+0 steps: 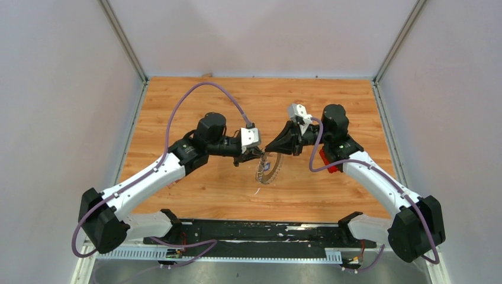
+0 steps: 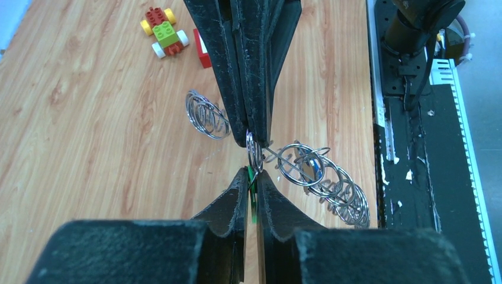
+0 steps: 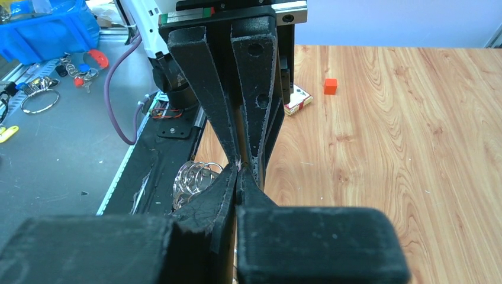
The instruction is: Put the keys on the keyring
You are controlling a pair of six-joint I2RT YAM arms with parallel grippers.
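The keyring (image 1: pixel 269 170), a large silver ring strung with many small silver loops, hangs in mid-air between the two grippers above the middle of the table. My right gripper (image 1: pixel 267 149) is shut on its rim; in the left wrist view the right gripper's fingers (image 2: pixel 254 77) come down from above onto the keyring (image 2: pixel 308 168). My left gripper (image 2: pixel 256 177) is shut on the green key (image 2: pixel 253 195), whose tip touches the ring's edge. A small blue piece (image 2: pixel 315 166) shows among the loops. In the right wrist view my right gripper (image 3: pixel 239 170) is closed tip to tip against the left one, with loops of the keyring (image 3: pixel 192 177) to its left.
A toy brick car (image 2: pixel 164 32) and a red block (image 2: pixel 202 50) lie on the table beyond the grippers. An orange cube (image 3: pixel 330 86) and a small card box (image 3: pixel 298 99) lie near the left arm's side. The black base rail (image 1: pixel 254 234) runs along the near edge.
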